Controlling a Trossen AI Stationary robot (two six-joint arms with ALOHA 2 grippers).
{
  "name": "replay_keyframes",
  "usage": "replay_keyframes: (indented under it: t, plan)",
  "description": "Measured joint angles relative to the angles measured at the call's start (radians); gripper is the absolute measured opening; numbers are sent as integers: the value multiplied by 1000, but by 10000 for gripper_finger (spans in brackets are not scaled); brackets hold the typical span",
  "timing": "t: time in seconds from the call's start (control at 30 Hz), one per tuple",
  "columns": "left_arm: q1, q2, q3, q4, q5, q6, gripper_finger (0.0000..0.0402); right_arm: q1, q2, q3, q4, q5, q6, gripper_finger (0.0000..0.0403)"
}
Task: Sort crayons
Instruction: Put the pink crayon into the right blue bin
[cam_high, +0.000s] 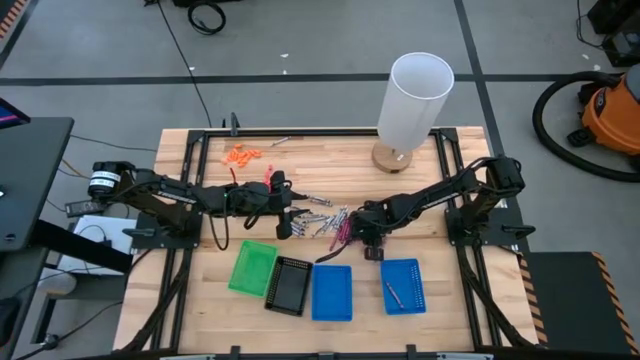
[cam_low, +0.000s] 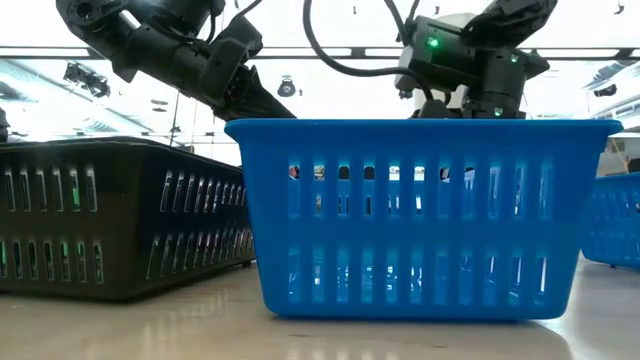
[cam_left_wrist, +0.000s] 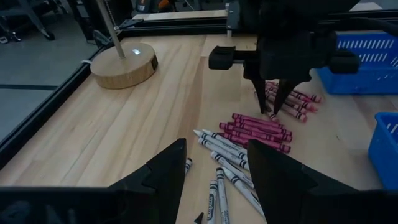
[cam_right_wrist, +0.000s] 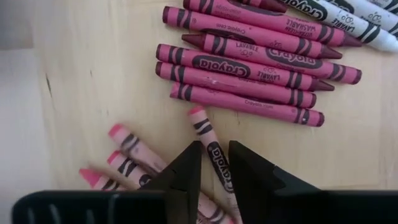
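The right gripper (cam_right_wrist: 214, 163) is closing on a pink crayon (cam_right_wrist: 210, 152), more pink crayons (cam_right_wrist: 249, 68) just ahead; the left gripper (cam_left_wrist: 214, 165) hovers, fingers apart, over grey crayons (cam_left_wrist: 227, 149).

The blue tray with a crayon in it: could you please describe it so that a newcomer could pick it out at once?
Start at the tall white cylinder at the table's far edge, then look to the near edge, where four trays sit in a row. It is the rightmost tray, blue, set apart from the other three. Unlike the neighbouring blue tray, it holds one crayon.
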Motion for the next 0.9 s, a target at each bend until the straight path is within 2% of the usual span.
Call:
replay_keyframes:
  t: [0.23, 0.43, 0.73, 0.9]
  plan:
    - [0, 0, 0, -5, 0, 1, 181, 0, -1, 0, -1, -2, -77, 41]
    - [0, 0, 0, -12, 0, 2, 181, 0, -10, -1, -8, 2, -89, 37]
    - [0, 0, 0, -12, -1, 4, 181, 32, -98, 77, -139, 52, -25, 38]
    - [0, 0, 0, -12, -1, 5, 181, 82, -154, 123, -222, -19, 108, 38]
